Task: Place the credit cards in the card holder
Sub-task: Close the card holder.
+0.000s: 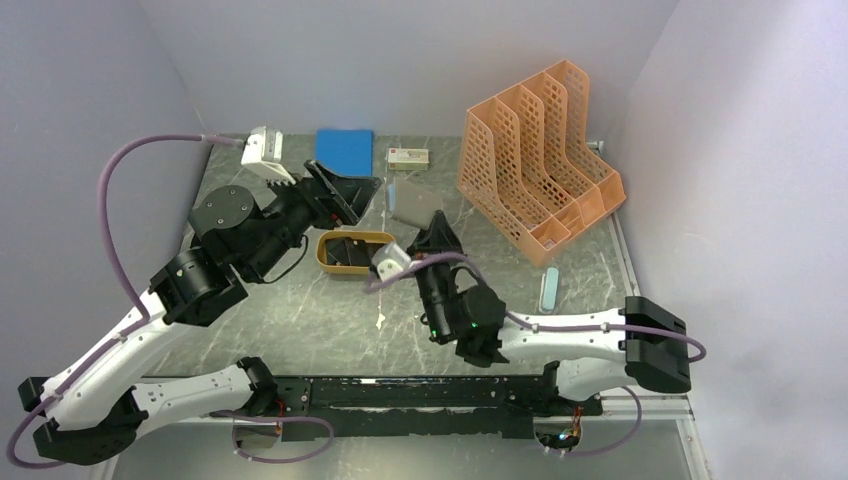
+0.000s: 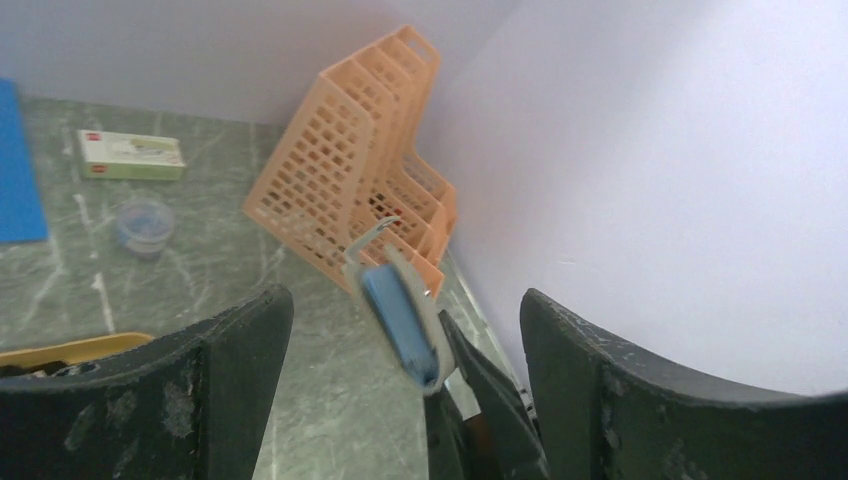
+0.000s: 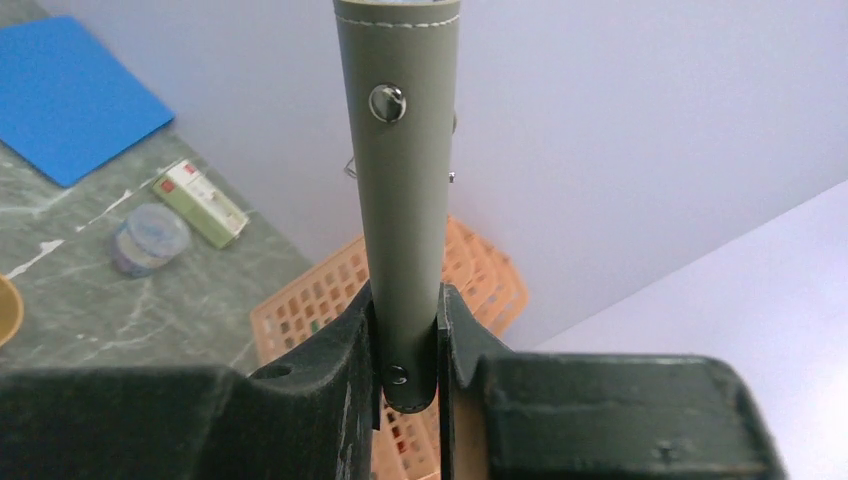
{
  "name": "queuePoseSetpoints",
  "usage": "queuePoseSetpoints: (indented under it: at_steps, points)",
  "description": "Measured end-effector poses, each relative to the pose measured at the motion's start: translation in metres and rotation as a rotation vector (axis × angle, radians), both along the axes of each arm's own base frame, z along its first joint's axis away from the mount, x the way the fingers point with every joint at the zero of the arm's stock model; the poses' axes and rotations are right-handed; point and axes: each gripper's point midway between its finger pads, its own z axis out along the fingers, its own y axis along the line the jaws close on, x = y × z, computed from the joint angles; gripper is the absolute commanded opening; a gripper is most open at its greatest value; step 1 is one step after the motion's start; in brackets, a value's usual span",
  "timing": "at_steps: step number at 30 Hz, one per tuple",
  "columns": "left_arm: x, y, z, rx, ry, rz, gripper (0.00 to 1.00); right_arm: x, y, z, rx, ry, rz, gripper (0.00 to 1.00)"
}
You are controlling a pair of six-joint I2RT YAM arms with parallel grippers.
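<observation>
My right gripper (image 1: 432, 238) is shut on the lower end of the grey-brown card holder (image 1: 415, 205) and holds it upright above the table. In the right wrist view the holder (image 3: 405, 180) stands up between my closed fingers (image 3: 345, 345). My left gripper (image 1: 350, 195) is open and empty, just left of the holder. In its wrist view the holder (image 2: 400, 315) shows edge-on with a blue inside, between the spread fingers (image 2: 235, 375). Dark credit cards (image 1: 348, 250) lie in the orange oval tray (image 1: 325, 262), below the left gripper.
An orange perforated file rack (image 1: 535, 165) stands at the back right. A blue notebook (image 1: 345, 150), a small white-green box (image 1: 408, 157) and a small round clear container (image 2: 143, 222) lie at the back. A pale blue oblong object (image 1: 549, 290) lies at the right.
</observation>
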Motion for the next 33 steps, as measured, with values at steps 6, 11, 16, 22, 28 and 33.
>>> queuePoseSetpoints:
  at_steps: [6, 11, 16, 22, 28, 33]
  points:
    - [-0.012, -0.019, 0.012, -0.032, -0.026, -0.118, 0.96, -0.031, -0.002, 0.030, -0.073, -0.182, 0.024, 0.00]
    - [-0.021, -0.030, 0.003, -0.059, -0.014, -0.193, 0.97, -0.037, -0.010, 0.042, -0.095, -0.226, -0.010, 0.00]
    - [-0.024, -0.042, -0.019, -0.064, 0.032, -0.244, 0.97, -0.038, -0.004, 0.038, -0.137, -0.228, -0.029, 0.00]
    - [-0.024, -0.053, -0.031, -0.083, 0.054, -0.277, 0.95, -0.040, 0.016, 0.033, -0.193, -0.222, -0.037, 0.00]
    - [-0.018, -0.057, -0.037, -0.090, 0.063, -0.262, 0.83, -0.039, 0.020, 0.039, -0.174, -0.187, -0.079, 0.00]
    - [-0.011, -0.053, -0.050, -0.094, 0.086, -0.214, 0.71, -0.039, 0.022, 0.041, -0.153, -0.157, -0.104, 0.00]
